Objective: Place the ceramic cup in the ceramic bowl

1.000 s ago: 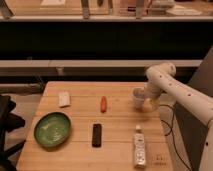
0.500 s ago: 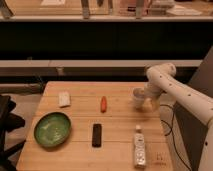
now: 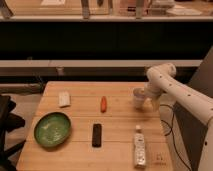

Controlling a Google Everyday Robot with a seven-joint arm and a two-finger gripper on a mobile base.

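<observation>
The ceramic cup (image 3: 138, 97), small, white and upright, stands near the right edge of the wooden table. My gripper (image 3: 145, 103) is low at the cup's right side, at the end of the white arm (image 3: 172, 87) that comes in from the right; it is right against the cup, and I cannot tell whether it touches it. The ceramic bowl (image 3: 52, 129), wide, shallow and green, lies at the table's front left, far from the cup and the gripper.
On the wooden table (image 3: 120, 120) lie a small orange-red object (image 3: 103, 103) at the middle, a black bar-shaped item (image 3: 97, 135) in front of it, a white bottle with a grey-and-black label (image 3: 139, 147) lying at the front right, and a white block (image 3: 64, 99) at the back left.
</observation>
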